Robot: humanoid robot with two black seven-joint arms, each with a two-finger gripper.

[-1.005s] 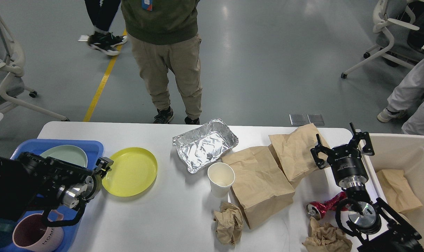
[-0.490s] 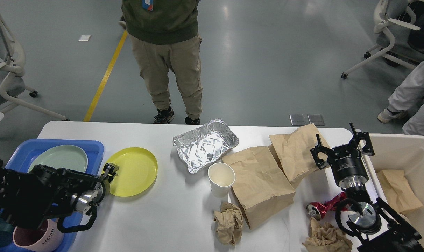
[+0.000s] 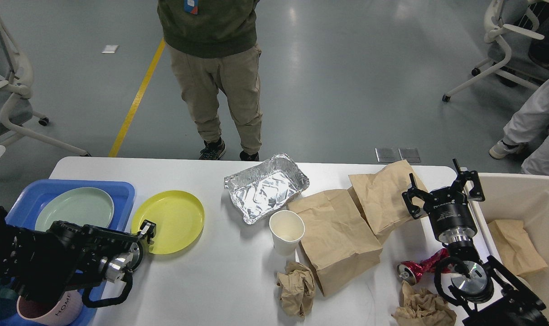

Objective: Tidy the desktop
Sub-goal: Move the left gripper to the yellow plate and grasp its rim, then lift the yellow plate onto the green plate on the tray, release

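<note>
The white desktop (image 3: 220,276) holds a yellow plate (image 3: 170,219), a foil tray (image 3: 265,186), a white paper cup (image 3: 286,231), two brown paper bags (image 3: 338,240) (image 3: 383,194), two crumpled paper wads (image 3: 296,287) (image 3: 421,308) and a crushed red can (image 3: 417,268). My left gripper (image 3: 145,232) sits low at the yellow plate's near-left rim; its fingers cannot be told apart. My right gripper (image 3: 442,189) stands open and empty over the table's right end, beside the far paper bag.
A blue tray (image 3: 122,192) at the left holds a pale green plate (image 3: 74,208) and a pink mug (image 3: 48,310). A beige bin (image 3: 528,192) at the right contains a brown paper bag (image 3: 514,246). A person (image 3: 215,81) stands behind the table's far edge.
My left arm has drawn back toward me and lower, uncovering the green plate; its gripper now lies at the yellow plate's near-left rim. A passer-by left the view. The right arm has not moved.
</note>
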